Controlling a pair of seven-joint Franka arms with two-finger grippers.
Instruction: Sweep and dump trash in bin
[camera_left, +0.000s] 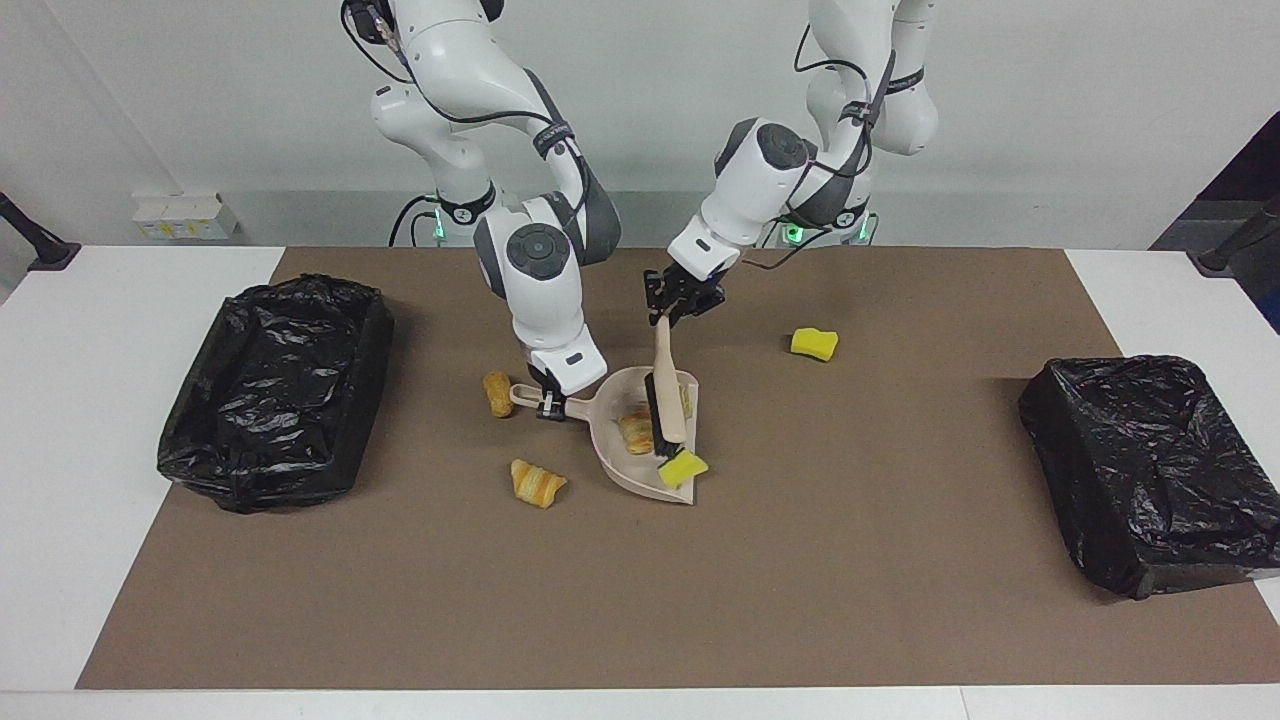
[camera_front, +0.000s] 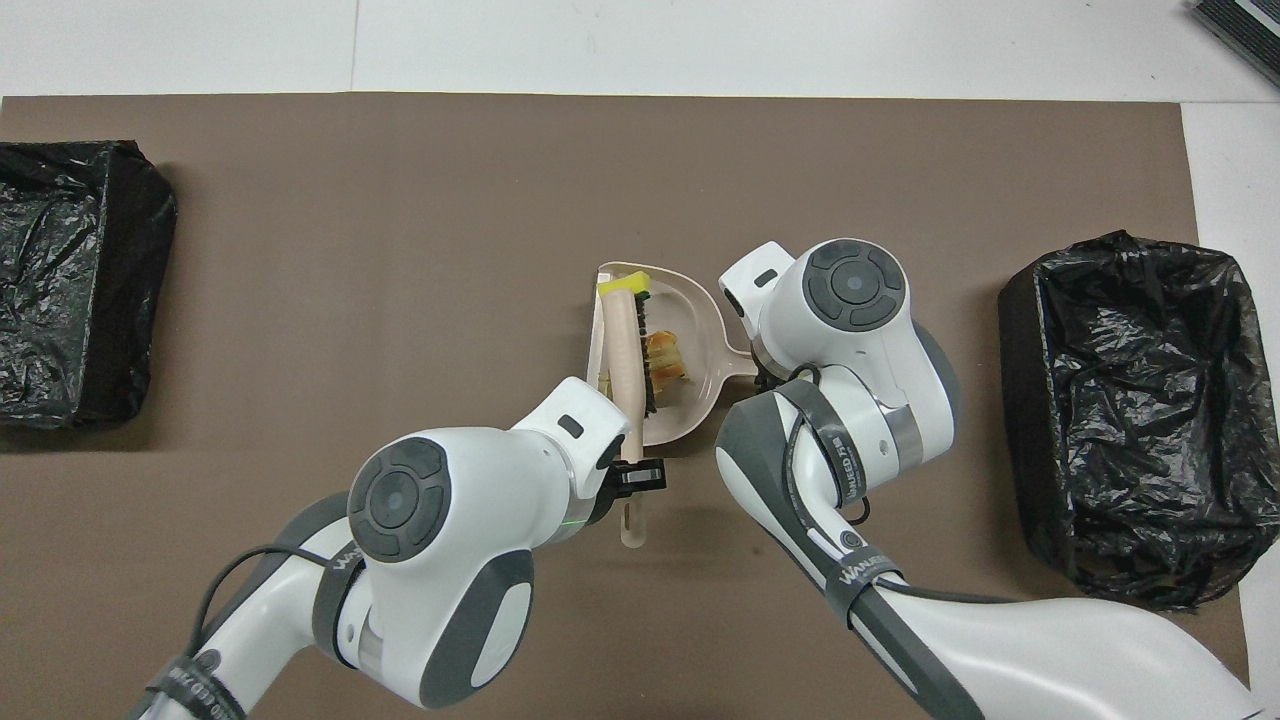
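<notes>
My right gripper (camera_left: 548, 400) is shut on the handle of the beige dustpan (camera_left: 612, 398), which lies on the brown mat. My left gripper (camera_left: 672, 308) is shut on the handle of the wooden brush (camera_left: 664, 385), whose black bristles rest inside the pan. In the pan lie a croissant-like bit (camera_left: 635, 430) and a yellow sponge chunk (camera_left: 683, 466) at its lip. Outside it lie a yellow sponge chunk (camera_left: 814, 344), a bread bit (camera_left: 497, 393) beside the pan's handle and a croissant bit (camera_left: 537, 482). The overhead view shows the brush (camera_front: 622, 345), the pan (camera_front: 700, 385) and the left gripper (camera_front: 632, 478).
A bin lined with a black bag (camera_left: 275, 390) stands at the right arm's end of the table, and another (camera_left: 1150, 470) at the left arm's end. Both show in the overhead view (camera_front: 1125, 400) (camera_front: 70, 280). The brown mat (camera_left: 640, 600) covers the table's middle.
</notes>
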